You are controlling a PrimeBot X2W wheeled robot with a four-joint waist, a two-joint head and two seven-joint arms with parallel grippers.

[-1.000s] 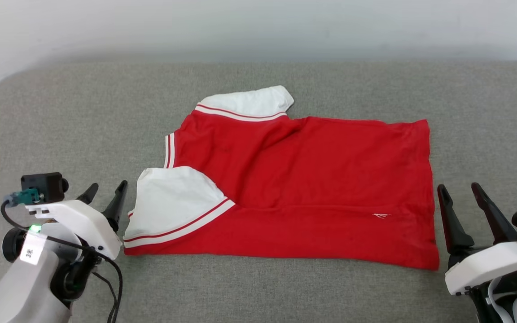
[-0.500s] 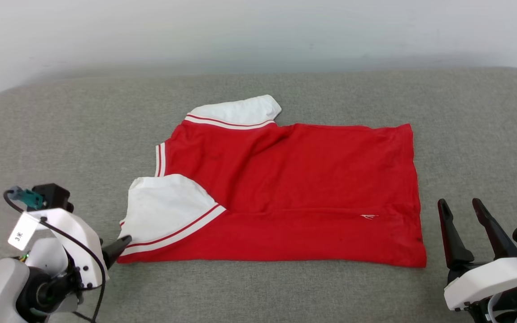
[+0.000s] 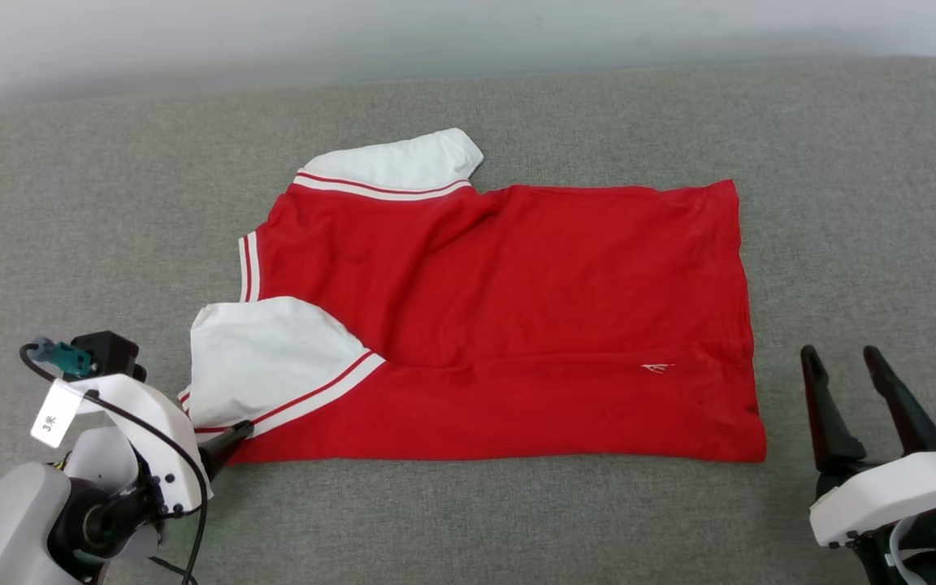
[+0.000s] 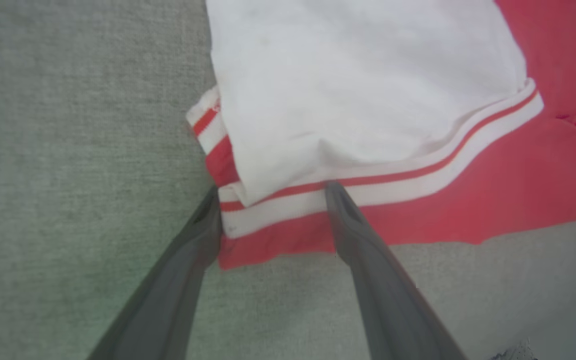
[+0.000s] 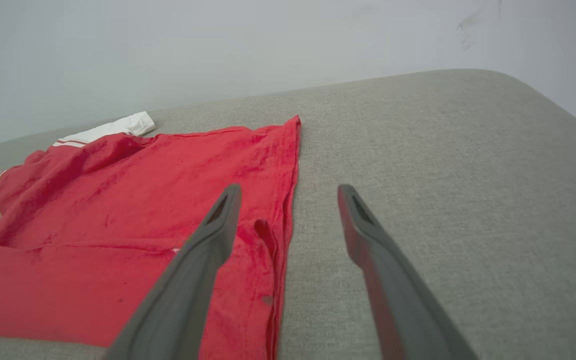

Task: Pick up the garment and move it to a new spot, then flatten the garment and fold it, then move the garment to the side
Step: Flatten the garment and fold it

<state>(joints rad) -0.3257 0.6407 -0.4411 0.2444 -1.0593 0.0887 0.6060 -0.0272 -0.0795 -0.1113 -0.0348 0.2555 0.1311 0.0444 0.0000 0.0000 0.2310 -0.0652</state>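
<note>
Both wide: left claw (image 4: 272, 190) straddles garment (image 3: 517, 325) corner, partly hidden; right claw (image 3: 841, 355) empty.

Head cam looks down from up high, taking in the whole garment (image 3: 517, 325) on the grey cushion (image 3: 94, 203). Left wrist cam is right up close over the white sleeve (image 4: 358, 75). Right wrist cam sits low, looking across the hem (image 5: 288, 165) toward the wall (image 5: 168, 40). All three share that garment.

surface: grey woven upholstery (image 3: 517, 528), rounded at its corner | backdrop: plain pale wall (image 3: 435, 32)
</note>
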